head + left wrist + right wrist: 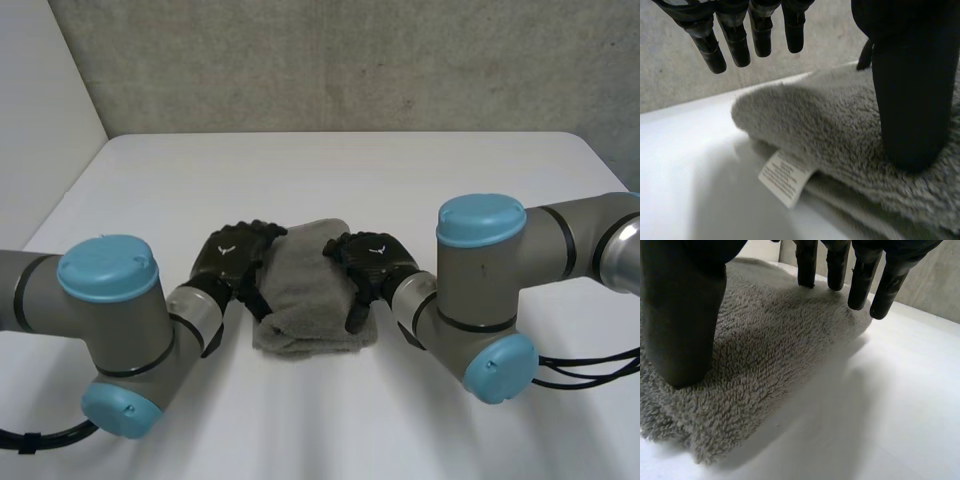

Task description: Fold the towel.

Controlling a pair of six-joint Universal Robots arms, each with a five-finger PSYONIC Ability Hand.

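Observation:
A grey fluffy towel (312, 292) lies folded into a narrow bundle in the middle of the white table (340, 170). My left hand (232, 262) rests at its left edge. In the left wrist view that hand's fingers (735, 40) hang straight above the towel (825, 130) while the thumb (912, 100) presses down on the pile. My right hand (375, 262) sits on the right edge. In the right wrist view its thumb (685, 315) presses the towel (775, 355) and the straight fingers (860, 275) hover over the far end. Neither hand pinches cloth.
A white care label (786, 177) sticks out from between the towel's layers on the left hand's side. A concrete wall (350, 60) stands behind the table's far edge. My two arms reach in from the left and right sides.

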